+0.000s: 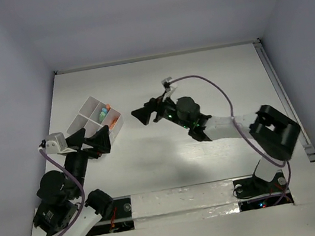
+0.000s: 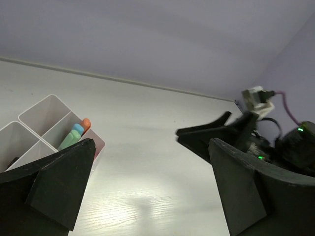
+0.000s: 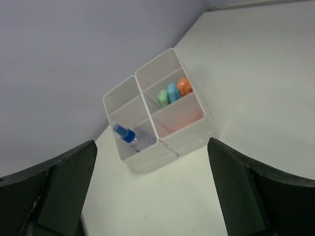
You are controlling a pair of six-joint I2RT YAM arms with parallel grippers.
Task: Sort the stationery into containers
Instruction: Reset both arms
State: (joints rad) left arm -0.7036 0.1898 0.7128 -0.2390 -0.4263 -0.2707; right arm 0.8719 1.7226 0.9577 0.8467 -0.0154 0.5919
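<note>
Far left of table: your containers [image 3: 189, 140], joined compartments.
Markers [image 3: 172, 92]: green, blue, orange, sharing one compartment.
Tube [image 3: 129, 137]: separate compartment; contents beneath possibly hidden.
Left gripper [image 1: 91, 141]: released, empty.
Right gripper [image 1: 145, 113]: released, empty.

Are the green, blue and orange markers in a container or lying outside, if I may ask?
In: the markers stand together in one compartment of the containers.

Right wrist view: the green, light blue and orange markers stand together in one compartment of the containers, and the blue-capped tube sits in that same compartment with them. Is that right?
Not quite. The blue-capped tube is not with the markers; it sits alone in a compartment of the adjoining box. The three markers do stand together in one compartment of the containers. The right wrist view shows this.
</note>
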